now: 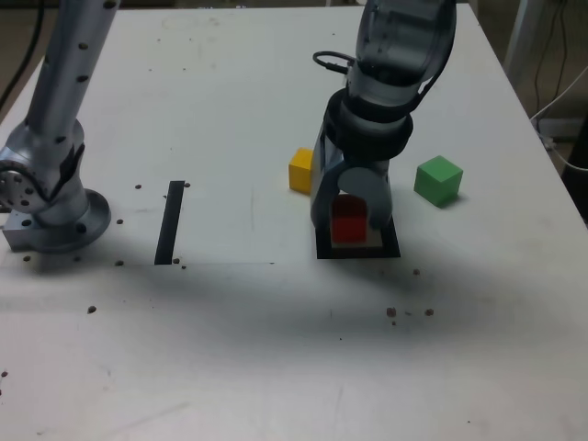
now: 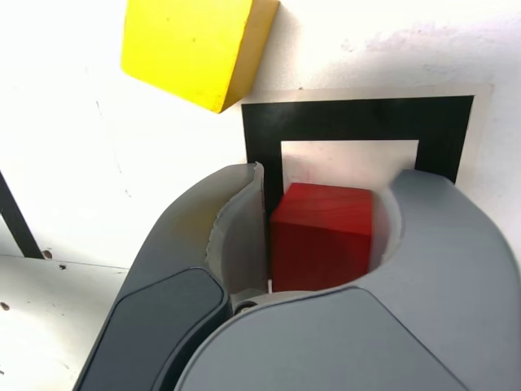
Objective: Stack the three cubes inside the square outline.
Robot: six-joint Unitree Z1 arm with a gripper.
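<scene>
Black strip [image 1: 170, 222] at nine o'clock of square outline [image 2: 444, 134] in exterior view, well apart. Plain red cube [image 2: 321, 236] is seated inside outline, between fingers [image 2: 330, 220], parted, grip unclear.

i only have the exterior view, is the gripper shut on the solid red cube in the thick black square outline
Observer: No, the gripper is open: the wrist view shows a gap between the red cube and one finger
Operator: ok, the arm partly hides the solid yellow cube, does it touch the outline
Observer: No, bare white surface shows between the yellow cube and the black outline
</scene>
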